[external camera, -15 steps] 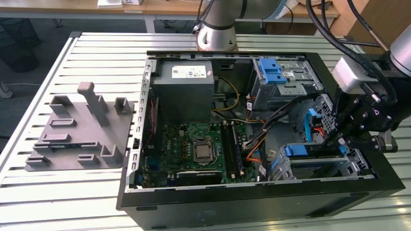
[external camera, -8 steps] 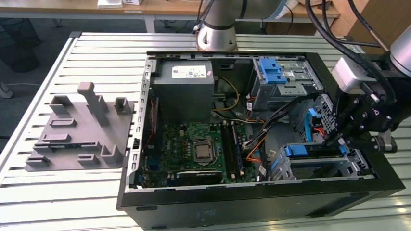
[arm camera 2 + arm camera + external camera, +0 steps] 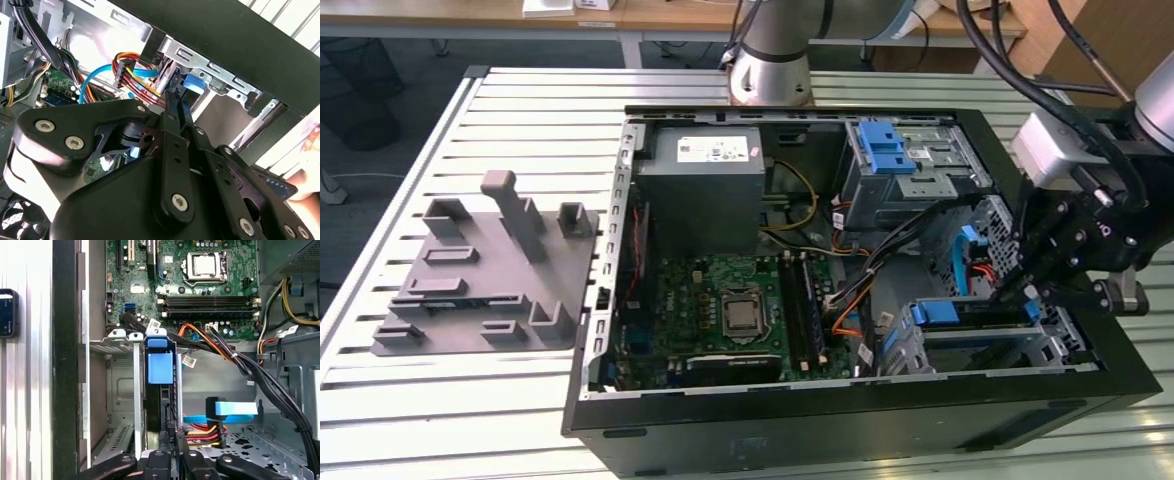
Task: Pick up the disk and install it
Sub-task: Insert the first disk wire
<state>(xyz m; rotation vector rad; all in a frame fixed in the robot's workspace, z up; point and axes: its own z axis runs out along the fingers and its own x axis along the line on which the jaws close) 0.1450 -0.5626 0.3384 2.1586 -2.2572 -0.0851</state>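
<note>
The disk (image 3: 961,316) stands on edge in the lower drive bay (image 3: 1041,350) of the open computer case, at the exterior view's right, its blue bracket (image 3: 160,365) facing the motherboard. My gripper (image 3: 1009,296) reaches down into that bay. In both wrist views its black fingers (image 3: 170,120) lie close together, and my gripper (image 3: 174,439) is shut with its tips at the disk's rear end, next to the bay's metal rail. In the second wrist view the blue bracket (image 3: 193,83) shows just past my gripper (image 3: 175,95). I cannot make out anything pinched between the tips.
The black case (image 3: 854,430) lies open on a slatted white table (image 3: 480,400). Inside are a motherboard (image 3: 734,300), a grey power-supply box (image 3: 707,165), a blue-latched drive cage (image 3: 901,150) and orange, red and blue cables (image 3: 210,432) near the bay. A grey fixture plate (image 3: 487,280) lies left of the case.
</note>
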